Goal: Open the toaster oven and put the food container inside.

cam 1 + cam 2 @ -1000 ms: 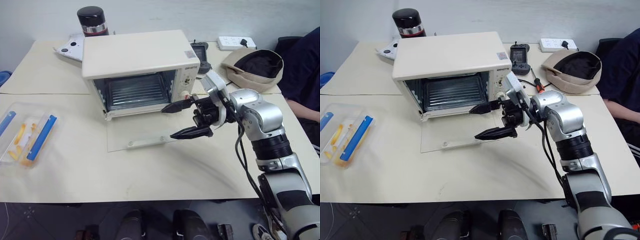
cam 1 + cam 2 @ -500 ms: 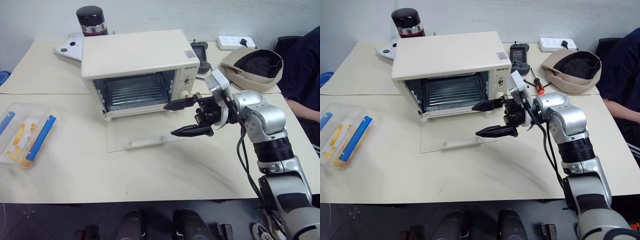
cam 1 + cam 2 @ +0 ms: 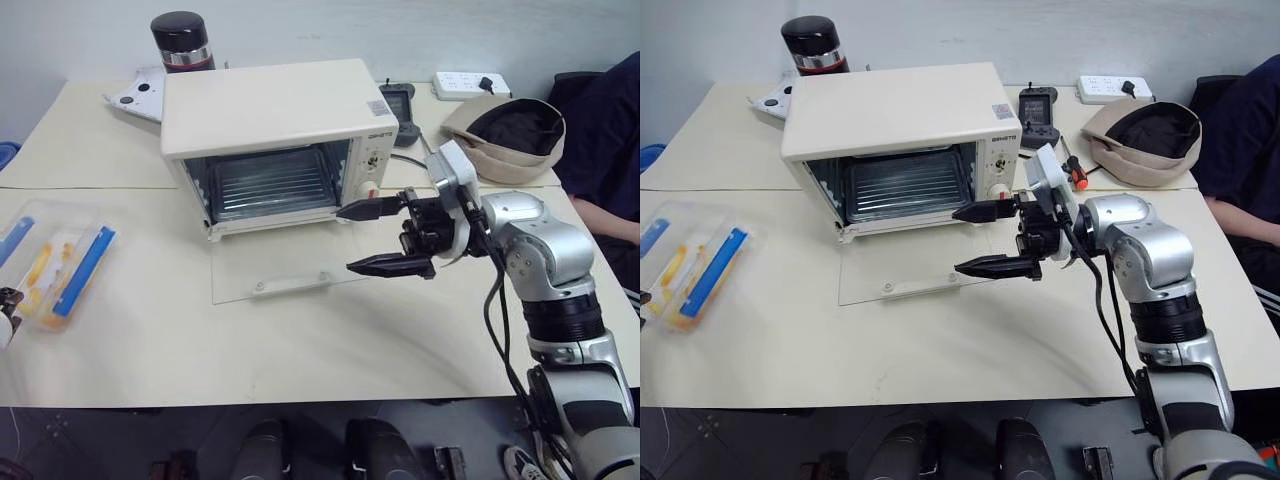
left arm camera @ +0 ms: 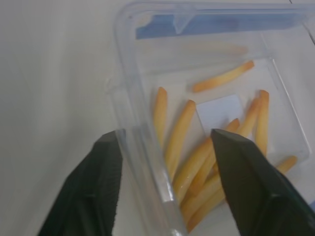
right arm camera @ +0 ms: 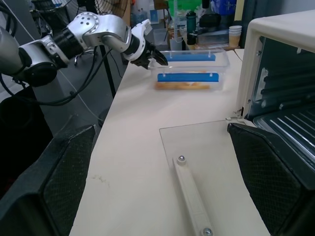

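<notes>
Currently: toaster oven mid-table, glass door dropped flat, cavity ready. Food container far left near table edge, well apart from oven. Left gripper straddles container wall, fingers apart, no clamp visible. Right gripper wide, empty, above door, clear of loading path.

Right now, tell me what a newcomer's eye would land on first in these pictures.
The cream toaster oven stands mid-table, its glass door dropped flat, rack exposed. The right gripper hangs open just beside that door. At the table's left edge, the left gripper straddles one wall of the clear food container of yellow sticks.
</notes>
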Controlling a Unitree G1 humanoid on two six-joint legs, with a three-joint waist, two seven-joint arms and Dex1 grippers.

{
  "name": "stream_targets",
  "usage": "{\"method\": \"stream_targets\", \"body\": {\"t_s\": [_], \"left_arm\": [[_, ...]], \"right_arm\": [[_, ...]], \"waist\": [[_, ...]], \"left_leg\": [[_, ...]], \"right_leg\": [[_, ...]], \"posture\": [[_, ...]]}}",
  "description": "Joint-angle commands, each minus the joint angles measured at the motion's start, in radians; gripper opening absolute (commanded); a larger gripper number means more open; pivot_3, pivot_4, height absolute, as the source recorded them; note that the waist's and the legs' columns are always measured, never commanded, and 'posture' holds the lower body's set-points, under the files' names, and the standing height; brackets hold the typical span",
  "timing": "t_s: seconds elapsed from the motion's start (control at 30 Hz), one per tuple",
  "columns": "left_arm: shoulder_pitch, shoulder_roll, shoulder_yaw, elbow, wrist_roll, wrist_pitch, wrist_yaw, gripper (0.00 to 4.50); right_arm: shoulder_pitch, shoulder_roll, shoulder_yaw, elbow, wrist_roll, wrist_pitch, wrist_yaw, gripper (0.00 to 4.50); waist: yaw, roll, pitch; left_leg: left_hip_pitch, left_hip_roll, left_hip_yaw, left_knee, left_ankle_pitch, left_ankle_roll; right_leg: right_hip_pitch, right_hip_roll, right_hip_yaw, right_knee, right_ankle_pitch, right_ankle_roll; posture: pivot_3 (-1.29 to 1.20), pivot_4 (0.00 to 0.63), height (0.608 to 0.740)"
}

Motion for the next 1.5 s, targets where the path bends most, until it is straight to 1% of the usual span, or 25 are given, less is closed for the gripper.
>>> {"method": "stream_targets", "body": {"t_s": [0.03, 0.1, 0.17, 0.2, 0.23, 0.3, 0.37, 0.47, 0.5, 0.63, 0.73, 0.8, 0.87, 0.97, 1.07, 1.13, 1.17, 1.2, 1.27, 1.33, 1.4, 1.5], "left_arm": [[-0.010, 0.027, 0.014, 0.015, 0.041, 0.020, -0.012, 1.49], [-0.017, 0.032, 0.013, 0.028, 0.053, 0.038, -0.020, 0.95], [-0.016, 0.053, 0.007, 0.048, 0.070, 0.074, -0.040, 0.36], [-0.015, 0.065, 0.006, 0.059, 0.078, 0.091, -0.051, 0.14], [-0.012, 0.089, 0.001, 0.076, 0.088, 0.121, -0.082, 0.04], [-0.005, 0.139, -0.011, 0.097, 0.104, 0.186, -0.175, 0.02], [0.010, 0.210, -0.043, 0.085, 0.144, 0.257, -0.298, 0.02], [0.028, 0.271, -0.059, 0.050, 0.184, 0.332, -0.434, 0.02], [0.040, 0.282, -0.055, 0.033, 0.194, 0.355, -0.471, 0.02], [0.083, 0.304, -0.025, -0.068, 0.171, 0.463, -0.612, 0.02], [0.105, 0.305, 0.003, -0.179, 0.102, 0.536, -0.666, 0.02], [0.098, 0.304, 0.003, -0.224, 0.044, 0.554, -0.691, 0.02], [0.069, 0.300, -0.025, -0.242, -0.004, 0.540, -0.670, 0.02], [-0.020, 0.300, -0.143, -0.271, -0.088, 0.484, -0.600, 0.02], [-0.105, 0.306, -0.233, -0.274, -0.123, 0.437, -0.536, 0.02], [-0.182, 0.303, -0.322, -0.290, -0.157, 0.399, -0.476, 0.02], [-0.223, 0.292, -0.375, -0.301, -0.183, 0.378, -0.439, 0.02], [-0.267, 0.272, -0.436, -0.316, -0.205, 0.357, -0.395, 0.02], [-0.326, 0.239, -0.520, -0.329, -0.235, 0.318, -0.315, 0.02], [-0.373, 0.182, -0.600, -0.348, -0.269, 0.257, -0.198, 0.02], [-0.381, 0.145, -0.650, -0.381, -0.328, 0.193, -0.098, 0.02], [-0.366, 0.106, -0.715, -0.464, -0.383, 0.130, -0.015, 0.02]], "right_arm": [[0.002, -0.026, -0.047, -0.054, 0.050, 0.033, -0.012, 4.50], [0.006, -0.037, -0.052, -0.063, 0.068, 0.062, -0.016, 4.50], [0.013, -0.069, -0.059, -0.076, 0.089, 0.085, 0.015, 4.50], [0.014, -0.079, -0.060, -0.079, 0.089, 0.083, 0.022, 4.50], [0.011, -0.086, -0.062, -0.074, 0.079, 0.076, 0.014, 4.50], [0.007, -0.099, -0.067, -0.061, 0.061, 0.057, -0.002, 4.50], [0.013, -0.132, -0.074, -0.049, 0.047, 0.041, 0.010, 4.50], [0.034, -0.177, -0.098, -0.052, 0.053, 0.052, 0.008, 4.50], [0.045, -0.191, -0.110, -0.058, 0.065, 0.062, 0.006, 4.50], [0.107, -0.237, -0.161, -0.097, 0.106, 0.101, -0.010, 4.50], [0.168, -0.263, -0.199, -0.130, 0.121, 0.117, -0.035, 4.50], [0.198, -0.267, -0.218, -0.145, 0.131, 0.124, -0.054, 4.50], [0.215, -0.266, -0.231, -0.163, 0.140, 0.134, -0.077, 4.50], [0.246, -0.273, -0.248, -0.195, 0.155, 0.144, -0.107, 4.50], [0.271, -0.277, -0.272, -0.225, 0.171, 0.158, -0.144, 4.50], [0.288, -0.280, -0.288, -0.244, 0.185, 0.166, -0.161, 4.50], [0.295, -0.281, -0.292, -0.253, 0.191, 0.168, -0.170, 4.50], [0.302, -0.282, -0.298, -0.262, 0.193, 0.168, -0.177, 4.50], [0.311, -0.278, -0.305, -0.277, 0.200, 0.169, -0.197, 4.50], [0.325, -0.276, -0.319, -0.290, 0.204, 0.163, -0.222, 4.50], [0.341, -0.273, -0.333, -0.306, 0.205, 0.155, -0.250, 4.50], [0.369, -0.273, -0.372, -0.327, 0.232, 0.164, -0.287, 4.50]], "waist": [[-0.002, 0.000, 0.000], [-0.001, 0.000, 0.000], [0.000, 0.000, 0.000], [0.000, 0.000, 0.000], [0.000, 0.000, 0.000], [-0.002, 0.000, 0.000], [-0.002, 0.000, 0.000], [0.001, 0.000, 0.000], [0.002, 0.000, 0.000], [0.001, 0.000, 0.000], [-0.001, 0.000, 0.000], [-0.001, 0.000, 0.000], [0.000, 0.001, 0.001], [0.002, 0.001, 0.001], [0.003, 0.002, 0.001], [0.003, 0.002, 0.001], [0.003, 0.002, 0.001], [0.003, 0.002, 0.001], [0.007, 0.002, 0.001], [0.027, 0.002, 0.002], [0.032, 0.002, 0.002], [0.029, 0.002, 0.002]], "left_leg": [[0.000, 0.000, 0.001, 0.000, 0.000, 0.000], [0.000, 0.000, 0.000, 0.000, 0.000, 0.000], [0.000, 0.000, 0.000, 0.000, 0.000, 0.000], [0.000, 0.000, 0.000, 0.000, 0.000, 0.000], [0.000, 0.000, 0.000, 0.000, 0.000, 0.000], [0.000, 0.000, 0.000, 0.000, 0.000, 0.000], [0.000, 0.000, 0.001, 0.000, 0.000, -0.001], [-0.001, 0.000, 0.001, -0.001, -0.002, -0.004], [-0.001, 0.000, 0.001, -0.001, -0.004, -0.007], [-0.001, 0.000, 0.001, -0.001, -0.005, -0.007], [-0.001, 0.000, 0.001, -0.002, -0.005, -0.007], [-0.001, 0.000, 0.001, -0.002, -0.005, -0.008], [-0.001, 0.000, 0.001, -0.001, -0.005, -0.008], [0.000, 0.000, 0.001, -0.001, -0.004, -0.009], [0.000, 0.000, 0.000, -0.001, -0.004, -0.009], [0.000, 0.000, 0.000, -0.001, -0.004, -0.008], [0.000, 0.000, 0.000, -0.001, -0.004, -0.007], [0.000, 0.000, 0.000, -0.001, -0.001, -0.002], [0.000, 0.000, 0.001, -0.001, -0.001, -0.002], [0.000, 0.000, 0.000, 0.000, 0.000, 0.000], [-0.001, -0.001, 0.000, 0.002, 0.001, 0.001], [-0.001, -0.001, 0.000, 0.001, 0.001, 0.001]], "right_leg": [[0.000, 0.000, 0.000, 0.000, 0.000, 0.000], [0.000, 0.000, 0.000, 0.000, 0.000, 0.000], [0.000, 0.000, 0.000, 0.000, 0.000, 0.000], [0.000, 0.000, 0.000, 0.000, 0.000, 0.000], [0.000, 0.000, 0.000, 0.000, 0.000, 0.000], [-0.001, 0.000, 0.000, 0.000, 0.000, 0.000], [-0.001, 0.000, 0.001, -0.001, 0.000, 0.000], [-0.003, 0.000, 0.001, -0.001, 0.000, 0.000], [-0.002, 0.000, 0.001, -0.001, 0.000, 0.000], [-0.002, -0.001, 0.001, -0.002, 0.000, 0.000], [-0.002, -0.001, 0.001, -0.003, 0.000, 0.000], [-0.002, -0.001, 0.001, -0.003, 0.000, -0.001], [-0.002, -0.001, 0.001, -0.003, 0.000, -0.001], [-0.002, -0.001, 0.002, -0.002, -0.001, -0.001], [-0.002, -0.001, 0.002, -0.002, -0.001, -0.001], [-0.001, -0.001, 0.002, -0.003, -0.001, -0.001], [-0.001, -0.001, 0.002, -0.003, -0.001, -0.001], [-0.001, -0.001, 0.002, -0.003, -0.001, -0.001], [-0.001, -0.001, 0.002, -0.002, 0.000, -0.001], [0.000, -0.001, 0.002, -0.002, 0.000, 0.000], [0.000, -0.001, 0.002, -0.002, 0.000, 0.001], [0.001, -0.001, 0.002, -0.002, 0.001, 0.001]], "posture": [[0.00, 0.150, 0.740], [0.00, 0.150, 0.740], [0.00, 0.150, 0.740], [0.00, 0.150, 0.740], [0.00, 0.150, 0.740], [0.00, 0.150, 0.740], [0.00, 0.150, 0.740], [0.00, 0.150, 0.740], [0.00, 0.150, 0.740], [0.00, 0.150, 0.740], [0.00, 0.150, 0.740], [0.00, 0.150, 0.740], [0.00, 0.150, 0.740], [0.00, 0.150, 0.740], [0.00, 0.150, 0.740], [0.00, 0.150, 0.740], [0.00, 0.150, 0.740], [0.00, 0.150, 0.740], [0.00, 0.150, 0.740], [0.00, 0.150, 0.740], [0.00, 0.150, 0.740], [0.00, 0.150, 0.740]]}}
